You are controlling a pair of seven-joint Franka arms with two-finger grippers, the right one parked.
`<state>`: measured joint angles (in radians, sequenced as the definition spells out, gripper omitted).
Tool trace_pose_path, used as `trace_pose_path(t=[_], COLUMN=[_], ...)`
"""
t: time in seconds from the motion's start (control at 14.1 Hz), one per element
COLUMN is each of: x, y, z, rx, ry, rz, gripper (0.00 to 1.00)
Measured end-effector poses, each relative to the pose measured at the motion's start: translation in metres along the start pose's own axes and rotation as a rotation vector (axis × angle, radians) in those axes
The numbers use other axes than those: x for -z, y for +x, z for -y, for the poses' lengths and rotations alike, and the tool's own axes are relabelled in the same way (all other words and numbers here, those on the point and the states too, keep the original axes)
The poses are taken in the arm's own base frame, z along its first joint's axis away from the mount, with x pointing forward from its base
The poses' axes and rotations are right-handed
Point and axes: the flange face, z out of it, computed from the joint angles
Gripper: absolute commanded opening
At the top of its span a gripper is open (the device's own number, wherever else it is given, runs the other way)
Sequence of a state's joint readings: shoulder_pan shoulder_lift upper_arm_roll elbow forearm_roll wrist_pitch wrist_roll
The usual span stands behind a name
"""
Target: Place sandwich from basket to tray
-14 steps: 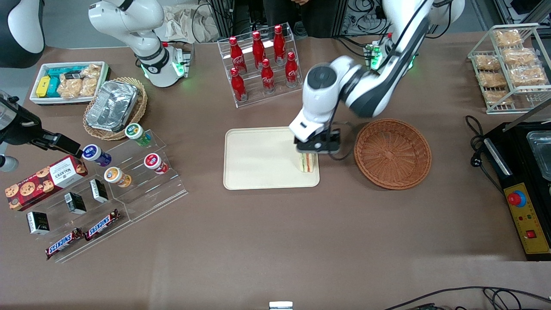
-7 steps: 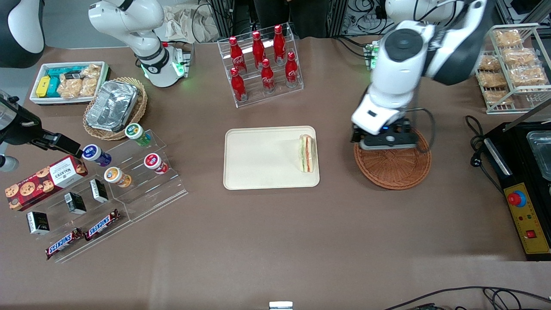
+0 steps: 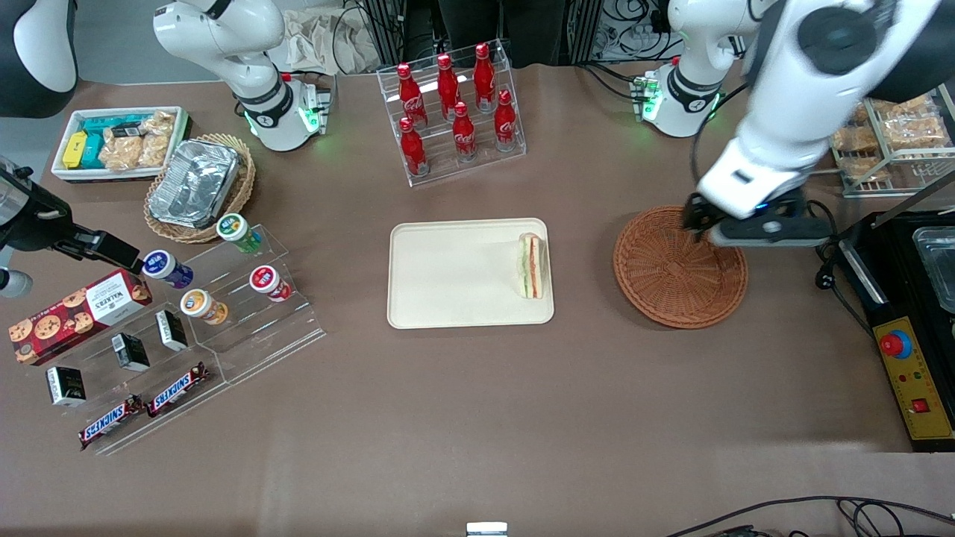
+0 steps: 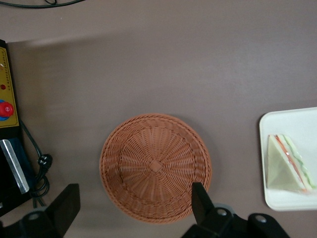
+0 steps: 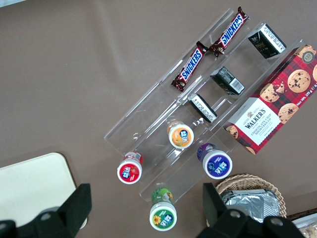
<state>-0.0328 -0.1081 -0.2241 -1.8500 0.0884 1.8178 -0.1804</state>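
Sandwich (image 3: 531, 265) lies on tray (image 3: 448, 276) at the edge nearest the basket (image 3: 675, 287). Gripper (image 4: 132, 210) hangs above the basket, fingers (image 4: 202, 202) spread wide, holding nothing.

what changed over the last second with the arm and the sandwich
The gripper let go of the sandwich on the tray, rose, and swung away toward the working arm's end of the table; it now hangs open and empty over the basket's rim. The sandwich has lain at the tray's edge nearest the basket since release. Tray, basket and the Coca-Cola bottles stayed put.
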Motion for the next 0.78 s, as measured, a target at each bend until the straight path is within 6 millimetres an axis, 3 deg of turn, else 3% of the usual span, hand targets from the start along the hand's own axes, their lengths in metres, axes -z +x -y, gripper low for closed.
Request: trace_pose_path(t=[0.14, 0.21, 0.5, 0.78], x=[0.021, 0.029, 0.04, 0.039], y=[-0.008, -0.012, -0.012, 0.014], z=[0.039, 0.048, 0.045, 0.044], rx=[0.009, 0.007, -0.039, -0.045], ry=[-0.042, -0.051, -0.057, -0.07], rz=[-0.012, -0.019, -0.019, -0.012], gripper=[1.0, 1.0, 1.0, 1.0])
